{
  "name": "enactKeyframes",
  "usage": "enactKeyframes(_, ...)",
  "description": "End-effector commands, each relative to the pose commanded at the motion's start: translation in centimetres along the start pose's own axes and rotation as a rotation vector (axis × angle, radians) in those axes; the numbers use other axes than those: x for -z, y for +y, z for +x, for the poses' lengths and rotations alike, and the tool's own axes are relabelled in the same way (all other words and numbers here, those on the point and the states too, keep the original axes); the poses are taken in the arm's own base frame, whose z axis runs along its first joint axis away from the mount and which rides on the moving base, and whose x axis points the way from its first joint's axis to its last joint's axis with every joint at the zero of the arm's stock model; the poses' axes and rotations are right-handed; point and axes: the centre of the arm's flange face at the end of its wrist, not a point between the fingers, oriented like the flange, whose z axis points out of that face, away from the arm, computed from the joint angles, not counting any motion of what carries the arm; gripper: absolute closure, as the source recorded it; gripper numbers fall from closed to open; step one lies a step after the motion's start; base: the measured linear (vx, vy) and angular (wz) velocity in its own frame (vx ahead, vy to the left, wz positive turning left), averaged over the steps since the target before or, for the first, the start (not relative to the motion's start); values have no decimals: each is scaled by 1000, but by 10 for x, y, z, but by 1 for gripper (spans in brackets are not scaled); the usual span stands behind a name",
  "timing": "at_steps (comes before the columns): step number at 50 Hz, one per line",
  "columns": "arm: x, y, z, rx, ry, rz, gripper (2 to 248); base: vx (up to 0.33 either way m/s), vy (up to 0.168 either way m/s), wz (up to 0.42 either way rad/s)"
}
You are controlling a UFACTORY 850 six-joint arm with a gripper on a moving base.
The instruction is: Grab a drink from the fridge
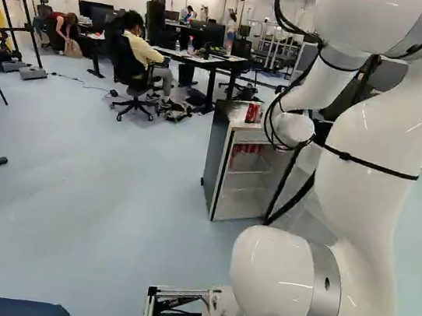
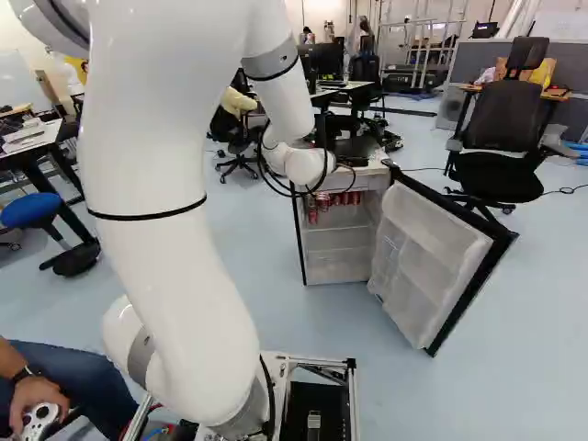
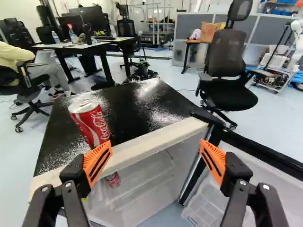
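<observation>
Ahead of our base, in both base views, our white arm (image 2: 175, 202) rises from the joint at their foot and reaches toward the fridge, its wrist section hiding part of it. Beyond the fridge we see a desk (image 3: 85, 46) with monitors on it, and, in the right base view, a black office chair (image 2: 501, 138) stands farther back to the right. The fridge (image 1: 215, 155) stands upright on the floor, with dark sides, a black top and a pale front edge. Its door (image 2: 432, 248) hangs wide open, swung out to the right in the right base view, so that its white inner side and racks face us. Inside, we can make out pale shelves (image 2: 338, 241), one below another. Our fingers (image 3: 213, 161) stand wide apart with nothing gripped; in the wrist view, the fridge's front edge and part of its open inside show between them. The task's drinks are in two places: one red can (image 3: 90, 120) stands on the fridge top, ahead of one finger and near the front edge, while several red cans (image 2: 345, 197) sit high inside, close under the top.
</observation>
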Motion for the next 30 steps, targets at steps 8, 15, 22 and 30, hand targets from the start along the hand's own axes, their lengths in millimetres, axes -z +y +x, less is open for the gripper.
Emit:
enactKeyframes(8,3,14,3,-31,-44,-40,3,0,0,0)
enactKeyframes(15,5,26,6,-58,-83,-71,3,0,0,0)
enactKeyframes(22,7,37,8,-82,-123,-97,3,0,0,0)
enactKeyframes(30,7,49,12,-109,-168,-123,3,0,0,0)
